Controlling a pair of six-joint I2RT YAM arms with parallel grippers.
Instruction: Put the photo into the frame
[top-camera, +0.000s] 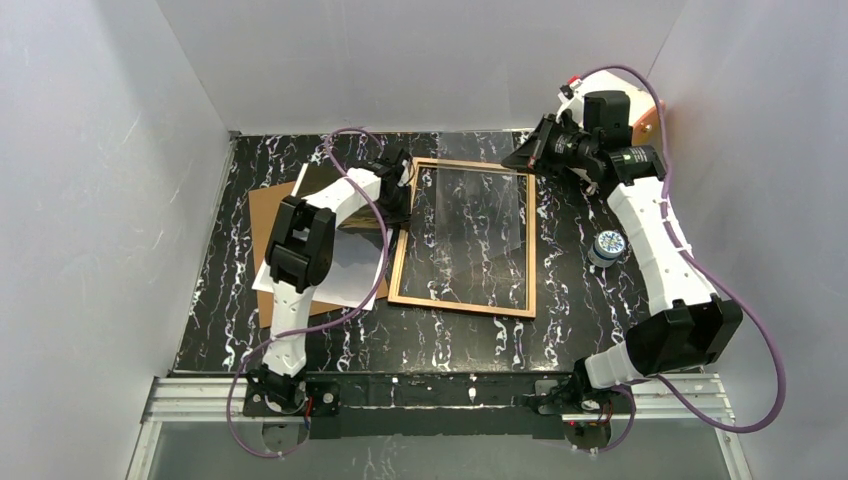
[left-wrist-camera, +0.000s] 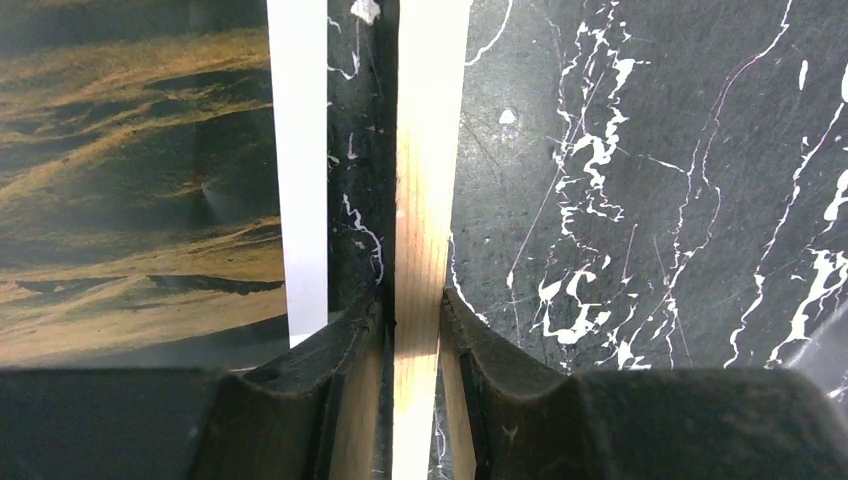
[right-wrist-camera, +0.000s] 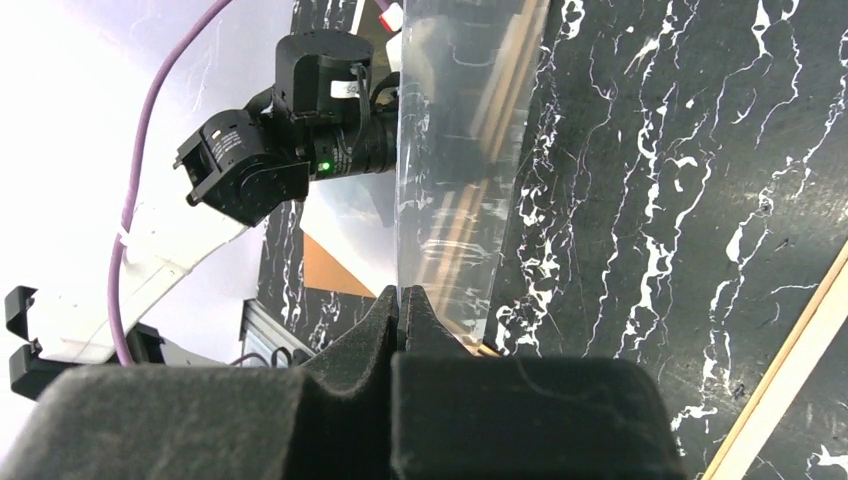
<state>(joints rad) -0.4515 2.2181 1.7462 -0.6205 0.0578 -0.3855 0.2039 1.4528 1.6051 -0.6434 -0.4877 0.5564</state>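
Observation:
The frame (top-camera: 462, 302), light brown wood, lies flat in the middle of the black marble table. My left gripper (top-camera: 402, 192) is at its left rail about halfway along. In the left wrist view that gripper (left-wrist-camera: 412, 300) is opening around the wooden rail (left-wrist-camera: 432, 150), one finger on each side. The photo (left-wrist-camera: 130, 180), golden-brown hills with a white margin, lies just left of the rail; from above it shows as a pale sheet (top-camera: 350, 270) under my left arm. My right gripper (right-wrist-camera: 402, 292) is shut on the edge of the clear pane (right-wrist-camera: 460, 150), which is tilted up over the frame's far right corner (top-camera: 522, 158).
A flat brown backing board (top-camera: 262, 215) lies under the photo at the left. A small round tin with a blue and white top (top-camera: 607, 246) stands right of the frame, beside my right arm. White walls close in the table on three sides.

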